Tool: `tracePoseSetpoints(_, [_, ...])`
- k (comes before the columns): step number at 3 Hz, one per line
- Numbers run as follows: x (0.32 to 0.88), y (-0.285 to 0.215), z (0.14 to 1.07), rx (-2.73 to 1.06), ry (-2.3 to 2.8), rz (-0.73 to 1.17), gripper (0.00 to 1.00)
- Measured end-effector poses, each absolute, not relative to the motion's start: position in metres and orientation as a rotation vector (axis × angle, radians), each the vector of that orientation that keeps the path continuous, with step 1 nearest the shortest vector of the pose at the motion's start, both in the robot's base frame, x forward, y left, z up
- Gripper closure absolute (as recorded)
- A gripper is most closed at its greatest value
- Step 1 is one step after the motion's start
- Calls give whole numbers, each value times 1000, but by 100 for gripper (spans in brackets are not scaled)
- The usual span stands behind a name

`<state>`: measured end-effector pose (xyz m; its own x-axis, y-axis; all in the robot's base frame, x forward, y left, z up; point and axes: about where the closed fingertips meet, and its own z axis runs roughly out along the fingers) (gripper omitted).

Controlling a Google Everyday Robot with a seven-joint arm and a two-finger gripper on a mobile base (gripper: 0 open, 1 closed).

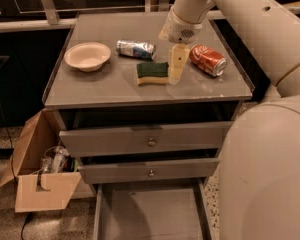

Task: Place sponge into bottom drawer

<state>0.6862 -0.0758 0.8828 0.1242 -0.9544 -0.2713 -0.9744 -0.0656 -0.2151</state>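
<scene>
The sponge (pixel 152 72), dark green on top with pale yellow foam below, lies flat near the middle of the grey cabinet top (pixel 100 89). My gripper (pixel 175 70) hangs from the white arm just right of the sponge, with one pale finger (pixel 177 64) down beside its right end. The bottom drawer (pixel 150 211) is pulled out at the foot of the cabinet, a shallow grey tray with nothing in it.
A white bowl (pixel 87 55) sits at the left of the top, a crushed blue-silver can (pixel 135 49) behind the sponge, a red soda can (pixel 207 60) at the right. Two upper drawers (pixel 150 139) stick out slightly. A cardboard box (pixel 40 171) stands on the floor at left.
</scene>
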Motion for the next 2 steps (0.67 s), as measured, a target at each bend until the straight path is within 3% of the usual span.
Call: tracePoseSetpoints(2, [688, -76, 861, -2040, 1903, 145, 0])
